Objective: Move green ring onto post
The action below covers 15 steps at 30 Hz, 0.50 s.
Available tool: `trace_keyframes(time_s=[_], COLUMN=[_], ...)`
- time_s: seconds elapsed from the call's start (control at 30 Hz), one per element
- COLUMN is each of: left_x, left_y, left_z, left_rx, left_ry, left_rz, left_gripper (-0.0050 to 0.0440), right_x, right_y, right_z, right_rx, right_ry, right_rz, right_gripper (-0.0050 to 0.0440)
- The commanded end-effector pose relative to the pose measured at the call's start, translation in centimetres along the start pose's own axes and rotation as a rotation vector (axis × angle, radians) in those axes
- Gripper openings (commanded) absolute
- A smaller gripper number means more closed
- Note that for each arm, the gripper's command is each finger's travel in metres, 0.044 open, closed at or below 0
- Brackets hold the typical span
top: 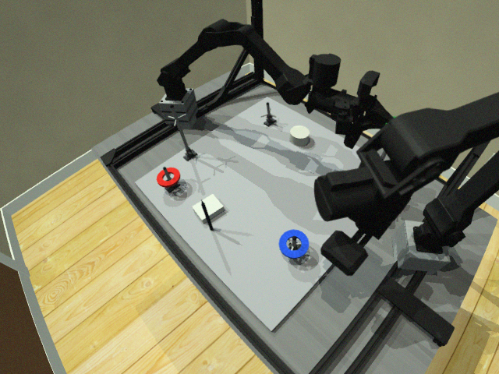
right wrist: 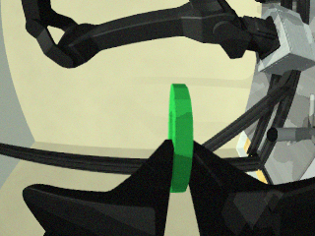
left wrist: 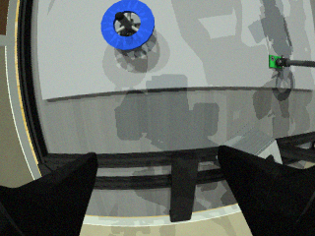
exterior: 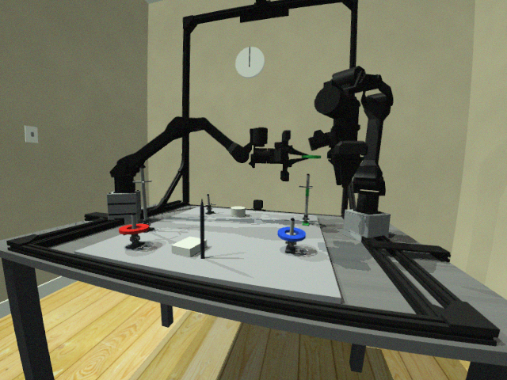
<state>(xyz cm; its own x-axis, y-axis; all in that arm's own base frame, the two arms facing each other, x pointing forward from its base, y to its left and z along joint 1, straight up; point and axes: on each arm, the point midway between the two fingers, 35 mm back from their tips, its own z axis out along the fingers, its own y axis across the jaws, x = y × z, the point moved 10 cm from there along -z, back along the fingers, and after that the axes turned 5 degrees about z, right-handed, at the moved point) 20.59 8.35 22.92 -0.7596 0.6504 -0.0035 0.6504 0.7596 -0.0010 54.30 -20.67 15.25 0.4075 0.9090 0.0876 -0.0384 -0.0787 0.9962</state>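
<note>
My right gripper (exterior: pixel 300 156) is shut on the green ring (exterior: pixel 313 156) and holds it flat, high in the air. The right wrist view shows the ring (right wrist: pixel 180 134) edge-on, pinched between the fingertips. The post with the green foot (exterior: pixel 306 196) stands at the mat's far edge. In the exterior view the ring appears a little above the post's top. The green foot also shows in the left wrist view (left wrist: pixel 275 61). In the top view the left arm hides the ring and this post. My left gripper (left wrist: pixel 158 156) is open and empty, held high near its base.
A blue ring (top: pixel 293 243) lies on its post and a red ring (top: pixel 168 177) on another. A white block (top: pixel 208 207), a thin black rod (top: pixel 207 215), a white cylinder (top: pixel 299 135) and two more posts (top: pixel 269 114) (top: pixel 185 140) stand on the mat.
</note>
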Motion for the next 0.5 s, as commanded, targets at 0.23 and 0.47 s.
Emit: trace_keyframes(time_s=[0.23,0.47], left_x=[0.0,0.0], left_y=[0.0,0.0], left_z=[-0.1,-0.1], left_rx=[-0.001,-0.001], left_ry=[0.003,0.003], left_rz=[-0.006,-0.006], left_gripper=[0.0400,0.0400], right_x=[-3.4,-6.0], right_y=[0.0,0.2], right_z=[0.8,0.9], right_rx=[0.018,0.033], right_ry=[0.206,0.384], right_rz=[0.006,0.007], right_gripper=[0.0000,0.0000])
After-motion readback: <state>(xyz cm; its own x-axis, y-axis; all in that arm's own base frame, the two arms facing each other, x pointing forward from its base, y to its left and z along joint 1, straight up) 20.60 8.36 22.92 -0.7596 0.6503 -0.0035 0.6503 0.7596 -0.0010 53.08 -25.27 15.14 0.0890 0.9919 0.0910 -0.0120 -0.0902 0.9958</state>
